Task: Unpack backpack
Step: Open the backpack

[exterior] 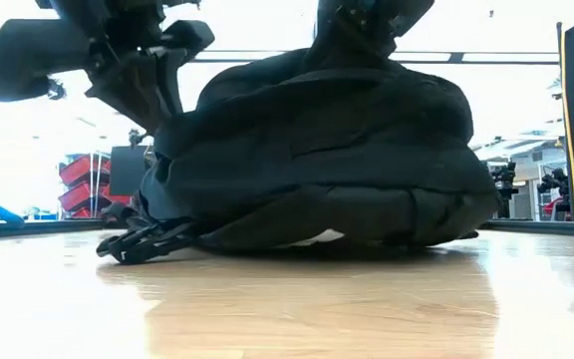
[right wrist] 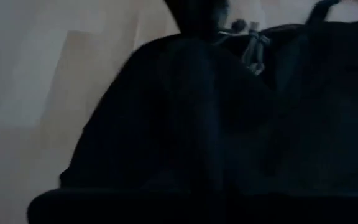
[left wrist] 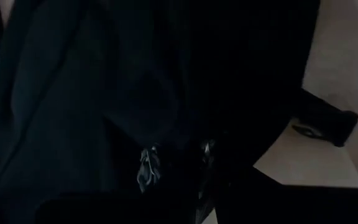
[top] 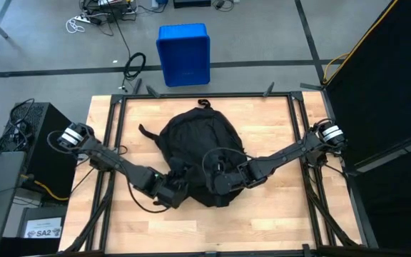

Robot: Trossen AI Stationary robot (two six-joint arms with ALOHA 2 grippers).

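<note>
**Inspector:** Start at the left. Status of the left gripper point(top: 178, 191)?

**Assistant:** It sits at the near-left edge of the large black fabric backpack with the rounded top point(top: 200, 153), its jaws fully closed. They press into dark cloth beside two small metal zipper pulls point(left wrist: 148, 167), but I cannot confirm whether they pinch fabric or a pull.

**Inspector:** The backpack's position?

**Assistant:** Lying flat in the middle of the light wooden table point(top: 277, 221), one strap trailing off its left side.

**Inspector:** And the right gripper point(top: 218, 183)?

**Assistant:** On the pack's near-centre, fingers also closed tight; what they grip, if anything, is hidden.

**Inspector:** Progress?

**Assistant:** In my judgement, barely begun. No contents lie on the table and no opening shows. Unzipping and removal remain.
</note>
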